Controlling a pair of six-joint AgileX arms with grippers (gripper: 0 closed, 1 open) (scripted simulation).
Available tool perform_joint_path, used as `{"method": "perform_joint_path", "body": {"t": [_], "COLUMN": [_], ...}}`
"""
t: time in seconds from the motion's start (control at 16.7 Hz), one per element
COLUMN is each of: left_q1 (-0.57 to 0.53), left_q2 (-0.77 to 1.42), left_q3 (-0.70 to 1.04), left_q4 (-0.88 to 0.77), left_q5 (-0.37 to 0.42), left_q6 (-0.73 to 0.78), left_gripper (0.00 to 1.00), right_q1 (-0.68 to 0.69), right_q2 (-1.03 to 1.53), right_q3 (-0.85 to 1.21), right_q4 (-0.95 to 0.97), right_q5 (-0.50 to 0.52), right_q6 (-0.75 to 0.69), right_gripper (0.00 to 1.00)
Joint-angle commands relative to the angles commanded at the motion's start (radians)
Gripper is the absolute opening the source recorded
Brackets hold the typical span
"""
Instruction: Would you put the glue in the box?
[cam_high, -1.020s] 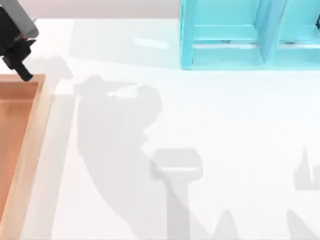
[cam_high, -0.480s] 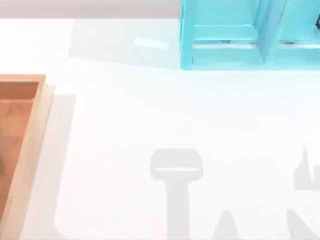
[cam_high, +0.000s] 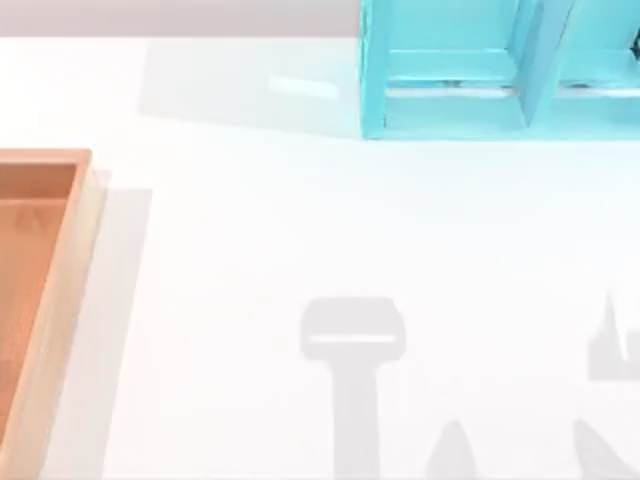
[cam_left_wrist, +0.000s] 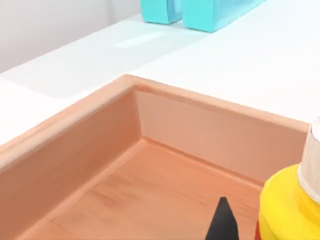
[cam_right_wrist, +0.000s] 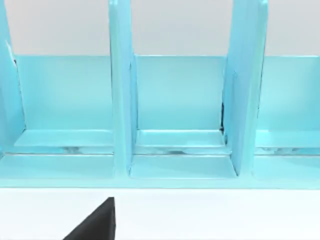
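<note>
White table (cam_high: 300, 230) lies open between box (cam_high: 60, 290) and shelf (cam_high: 450, 70)

From overhead we look down on the table (cam_high: 300, 230); our left wrist camera sits close over the box (cam_left_wrist: 150, 125), our right wrist camera faces the shelf unit (cam_right_wrist: 175, 100), both seen from above.

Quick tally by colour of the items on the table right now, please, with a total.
Yellow: 1, the small yellow squeeze bottle of glue, over the box's inside.
Wood: 1, the shallow light-wood box with orange-brown inside.
Turquoise: 1, the turquoise-blue shelf unit with compartments.
Total: 3.
</note>
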Motion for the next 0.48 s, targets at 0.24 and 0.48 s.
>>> {"method": "perform_joint_path", "body": {"t": [0.24,0.48], "left_q1": [0.064,0.071], "left_q2": [0.058,0.069], "left_q3": [-0.025,-0.03], "left_q4": [-0.156,-0.181], "left_q5": [0.07,0.081], "left_q6": [0.172,0.199], "left_gripper": [0.0,0.0], "right_q1": [0.0,0.0], "right_q2": [0.0,0.0], "right_q3": [0.0,0.0], "right_q4": [0.0,0.0], "right_q5": [0.0,0.0], "right_q6": [0.0,0.0], "right_gripper": [1.0,1.0]}}
